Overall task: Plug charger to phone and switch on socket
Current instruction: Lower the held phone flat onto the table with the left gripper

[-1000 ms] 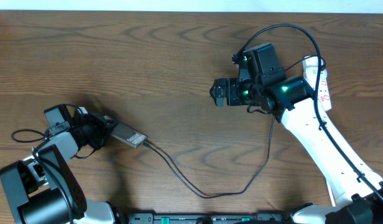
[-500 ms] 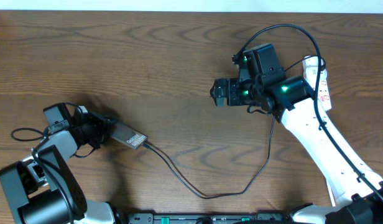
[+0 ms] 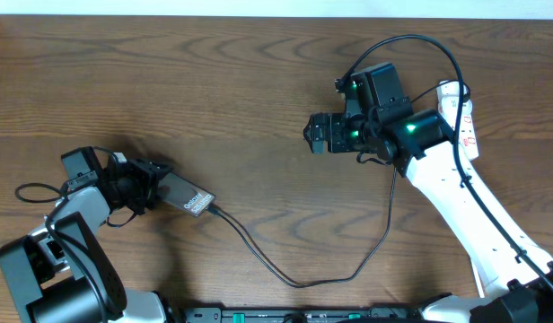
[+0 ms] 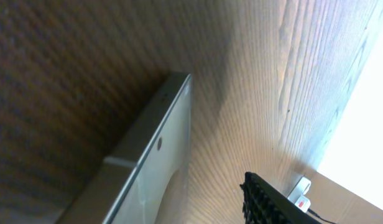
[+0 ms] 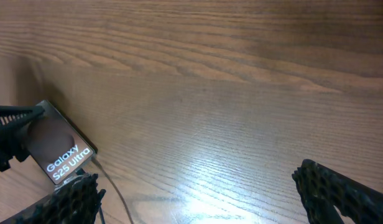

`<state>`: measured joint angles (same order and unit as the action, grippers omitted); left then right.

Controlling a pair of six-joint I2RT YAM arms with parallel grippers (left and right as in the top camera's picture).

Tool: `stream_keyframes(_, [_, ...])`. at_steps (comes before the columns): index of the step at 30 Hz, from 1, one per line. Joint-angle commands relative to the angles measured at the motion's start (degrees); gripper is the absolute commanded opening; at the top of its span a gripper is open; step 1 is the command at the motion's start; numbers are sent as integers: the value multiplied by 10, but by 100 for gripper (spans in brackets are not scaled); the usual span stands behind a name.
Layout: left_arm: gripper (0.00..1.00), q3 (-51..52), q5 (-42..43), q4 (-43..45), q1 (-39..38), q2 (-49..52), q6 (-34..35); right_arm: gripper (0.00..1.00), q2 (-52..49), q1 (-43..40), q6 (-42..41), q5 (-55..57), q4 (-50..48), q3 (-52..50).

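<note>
The phone [image 3: 185,196] lies tilted at the left of the table, its dark face with white "Galaxy" lettering up; it also shows in the right wrist view [image 5: 58,149]. The charger, a thin black cable [image 3: 294,281], runs from the phone's right end in a loop toward the right arm. My left gripper [image 3: 147,186] straddles the phone's left end, open. In the left wrist view bare wood shows between the phone's silvery edge [image 4: 155,149] and one finger [image 4: 266,199]. My right gripper [image 3: 315,133] hangs open over bare table, empty. The white socket [image 3: 466,117] lies partly under the right arm.
The socket's end with a red switch [image 4: 301,190] shows far off in the left wrist view. Thick black arm cables [image 3: 411,40] arch over the right arm. A thin black lead [image 3: 34,192] loops left of the left arm.
The left gripper's jaws have parted from a shut grip on the phone's left end, and the arm has eased slightly left. The phone, cable and right arm have stayed put.
</note>
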<state>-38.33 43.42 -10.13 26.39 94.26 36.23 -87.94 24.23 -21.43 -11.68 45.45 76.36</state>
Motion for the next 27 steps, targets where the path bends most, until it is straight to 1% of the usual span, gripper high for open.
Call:
stream_keyframes(1, [56,22,-81,-35,-1,20,2,99,8,2,7,7,2,5])
stream_keyframes(6, [57,22,-134,-73,-1,20,2,99,8,2,7,7,3,5])
stream_keyframes(16, [57,22,-209,-131,-1,20,2,99,8,2,7,7,3,5])
stream_keyframes(24, [58,22,-232,-150,-1,20,2,99,8,2,7,7,5,5])
stream_keyframes(25, [58,22,-232,-151,-1,20,2,99,8,2,7,7,5,5])
stream_keyframes(26, [63,22,-232,-152,-1,20,2,99,8,2,7,7,5,5])
stream_keyframes(27, [64,22,-232,-153,-1,20,2,99,8,2,7,7,5,5])
